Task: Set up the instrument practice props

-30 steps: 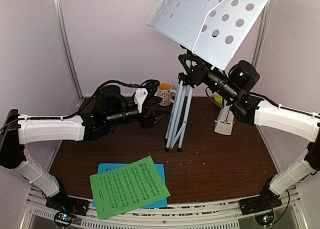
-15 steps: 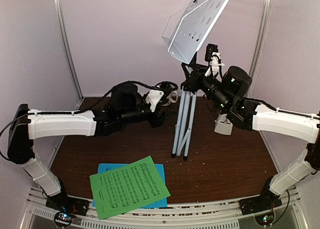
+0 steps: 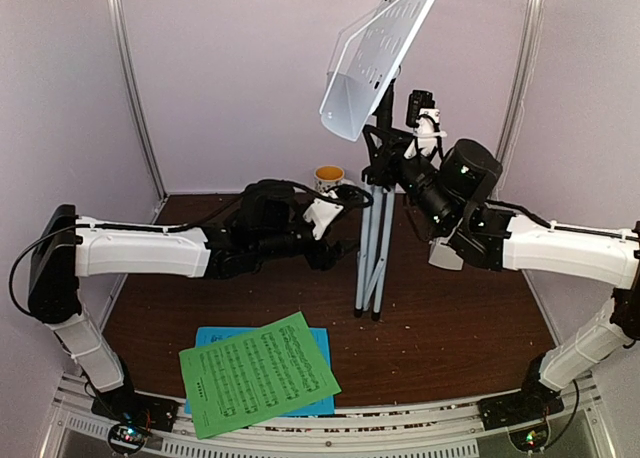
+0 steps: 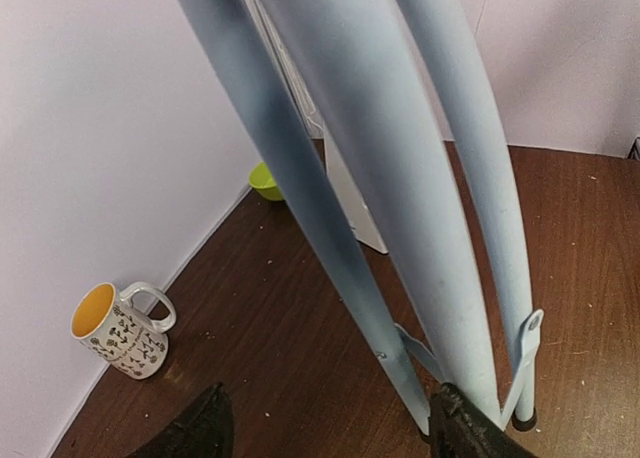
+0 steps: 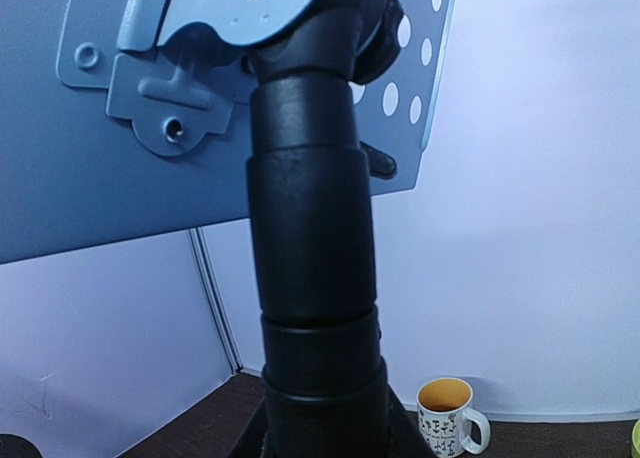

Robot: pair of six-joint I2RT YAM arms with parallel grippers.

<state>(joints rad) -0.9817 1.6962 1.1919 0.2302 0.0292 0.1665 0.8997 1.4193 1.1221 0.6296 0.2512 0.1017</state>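
Reaching in from the left side, the left arm lies low over the table (image 3: 450, 328), and the left gripper (image 4: 332, 418) sits beside the tripod legs (image 3: 372, 253) around mid-height with its jaws spread. The wrist view shows the legs rising at and beyond the right-hand finger, clear of the other. At the near edge, left of centre, the green music sheet (image 3: 258, 374) lies flat and skewed on top of the blue music sheet (image 3: 208, 336), covering most of it. Against the back wall, the patterned mug (image 3: 328, 179) stands upright just left of the stand. The music stand (image 3: 372, 63) is upright at mid-table, its three legs folded close together and their feet down at the table surface. Its white perforated desk is tilted steeply, well above both arms. The right gripper (image 3: 385, 158) is closed on the black post directly beneath the desk; the right wrist view shows that post filling the centre, though the fingers themselves are not plainly seen there. Right of the stand, the white metronome (image 3: 444, 255) stands on the table, mostly hidden behind the right arm. The lime-green bowl (image 4: 264, 182) sits by the back wall near the metronome.
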